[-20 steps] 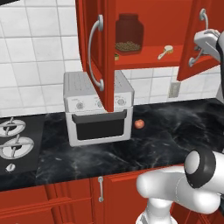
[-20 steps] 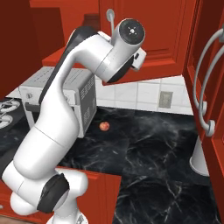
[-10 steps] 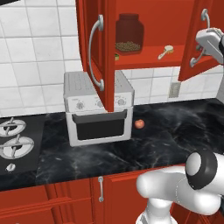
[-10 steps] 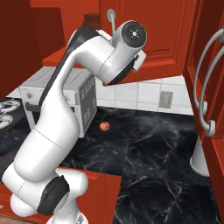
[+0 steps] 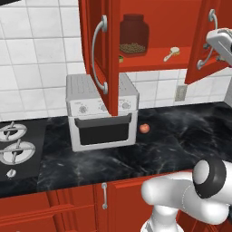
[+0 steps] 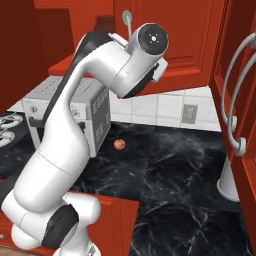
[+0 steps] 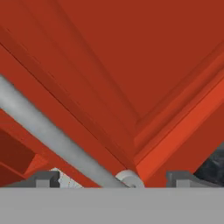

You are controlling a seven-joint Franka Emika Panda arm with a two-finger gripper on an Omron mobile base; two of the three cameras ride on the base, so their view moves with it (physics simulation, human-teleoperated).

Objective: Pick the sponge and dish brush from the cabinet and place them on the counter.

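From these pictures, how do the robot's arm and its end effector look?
The glossy white arm has rounded, tube-like links with dark grey joints and a round dark cap ringed in white near its top. The end effector ends in two small, blocky dark grey fingertips. No cables show, but the cap has small white markings.

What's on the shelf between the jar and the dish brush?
Nothing: in the left base view the red shelf is bare between the dark jar and the dish brush.

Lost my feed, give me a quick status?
Gripper open, straddling right door handle. Cabinet open; dish brush on shelf beside jar. Counter holds toaster oven.
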